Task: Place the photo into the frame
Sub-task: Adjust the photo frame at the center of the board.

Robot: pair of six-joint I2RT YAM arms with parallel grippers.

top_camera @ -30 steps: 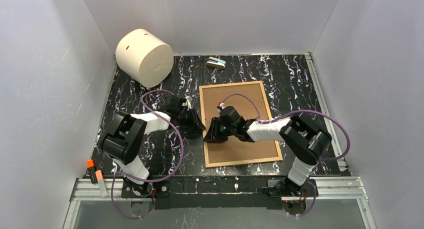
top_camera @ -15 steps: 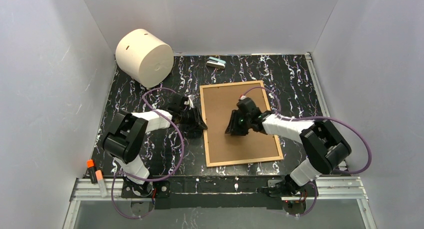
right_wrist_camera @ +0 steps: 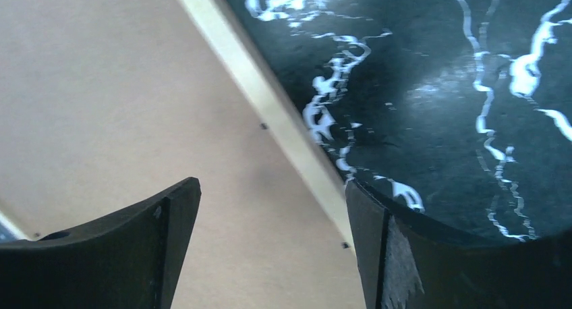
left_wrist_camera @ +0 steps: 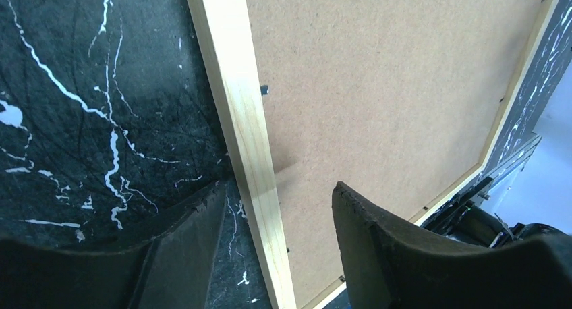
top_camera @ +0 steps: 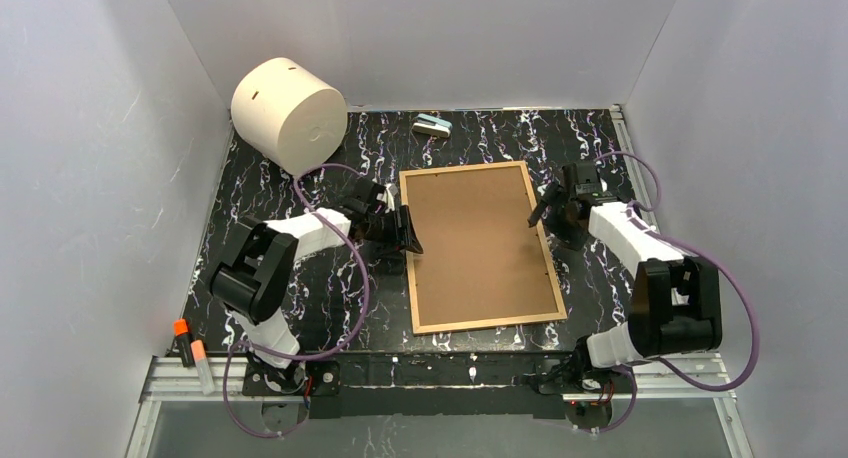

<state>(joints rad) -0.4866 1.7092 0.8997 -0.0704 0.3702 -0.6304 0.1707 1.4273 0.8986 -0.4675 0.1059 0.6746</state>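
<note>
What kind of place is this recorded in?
Likely a lab robot test booth: plain white walls box in a black marble-patterned tabletop, with left arm and right arm bolted to an aluminium rail.

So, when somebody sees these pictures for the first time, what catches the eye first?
The frame lies flat with its brown back up in the middle of the black marbled table, and takes the eye first. The left gripper and the right gripper stand open at its left and right edges, each astride the pale wooden rim. A large cream cylinder lies at the far left corner.
</note>
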